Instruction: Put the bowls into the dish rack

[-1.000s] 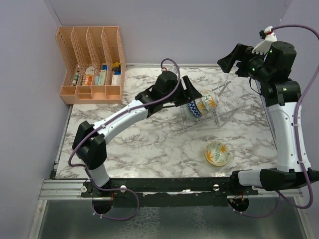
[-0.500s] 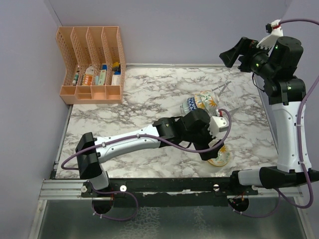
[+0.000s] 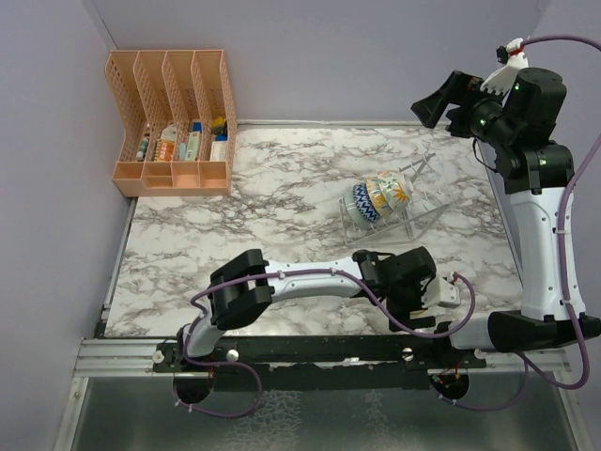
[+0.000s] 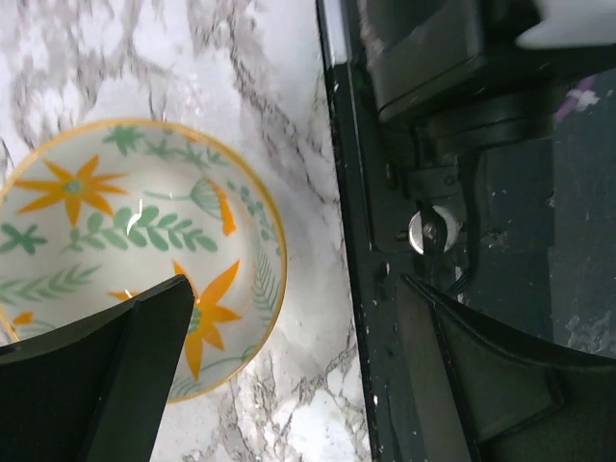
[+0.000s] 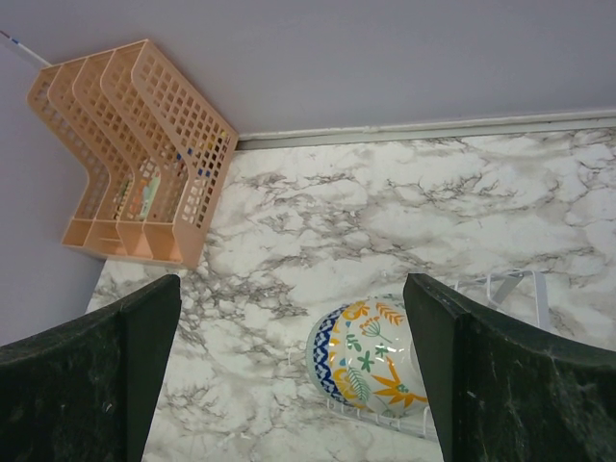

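A yellow-rimmed bowl [image 4: 125,241] with orange flowers and green leaves inside sits open side up on the marble table, close to the near edge. My left gripper [image 4: 298,284] is open above it, with one finger [image 4: 106,366] over the bowl's inside and the other over the black rail. In the top view the left gripper [image 3: 413,287] hides this bowl. The clear wire dish rack [image 3: 418,218] holds bowls on edge, a blue-patterned one [image 3: 361,203] in front, and they also show in the right wrist view [image 5: 371,351]. My right gripper [image 3: 441,101] is open and empty, high above the rack.
An orange slotted organizer [image 3: 174,122] with small items stands at the back left and also shows in the right wrist view [image 5: 135,144]. The black base rail [image 4: 433,192] runs along the near table edge right beside the bowl. Walls close the back and left.
My left arm has swung from the rack down to the bowl at the near right and now covers it. The right gripper has risen slightly and stays open.
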Controlling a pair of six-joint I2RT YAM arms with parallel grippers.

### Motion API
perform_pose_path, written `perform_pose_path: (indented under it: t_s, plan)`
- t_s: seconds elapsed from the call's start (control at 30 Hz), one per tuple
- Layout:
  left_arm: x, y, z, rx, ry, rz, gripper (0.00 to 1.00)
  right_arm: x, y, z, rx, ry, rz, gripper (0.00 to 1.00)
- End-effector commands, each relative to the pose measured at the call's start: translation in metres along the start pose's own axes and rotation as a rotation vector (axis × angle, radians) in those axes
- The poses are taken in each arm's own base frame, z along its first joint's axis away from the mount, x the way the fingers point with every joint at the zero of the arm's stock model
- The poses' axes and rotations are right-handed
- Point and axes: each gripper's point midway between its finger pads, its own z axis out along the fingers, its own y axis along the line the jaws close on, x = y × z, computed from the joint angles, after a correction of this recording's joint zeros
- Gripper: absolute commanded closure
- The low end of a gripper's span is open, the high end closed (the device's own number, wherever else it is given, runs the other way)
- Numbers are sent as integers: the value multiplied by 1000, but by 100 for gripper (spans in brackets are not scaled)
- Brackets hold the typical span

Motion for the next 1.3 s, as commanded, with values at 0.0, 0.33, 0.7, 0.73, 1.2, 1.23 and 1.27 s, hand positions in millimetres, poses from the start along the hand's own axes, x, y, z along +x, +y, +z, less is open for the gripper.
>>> perform_pose_path:
  t_s: [0.0,0.33,0.7,0.73,1.2,1.23,1.27]
  plan:
    - [-33,-5,1,50,-92,104,11,4,0,0,-14,15,3,1]
    - [1,15,33,-21,6,109,13,11,-3,4,-14,33,4,2]
    - [26,21,39,-24,83,105,40,11,-6,3,0,29,-5,2]
    - [26,21,38,-22,80,105,43,11,-6,3,2,29,-6,2]
    - [18,26,-9,-73,53,69,90,12,-6,3,0,27,-9,2]
    - [18,27,-13,-80,53,67,90,12,-6,3,-1,28,-9,1]
    - [17,27,-17,-87,52,66,90,12,-6,4,-1,29,-10,1]
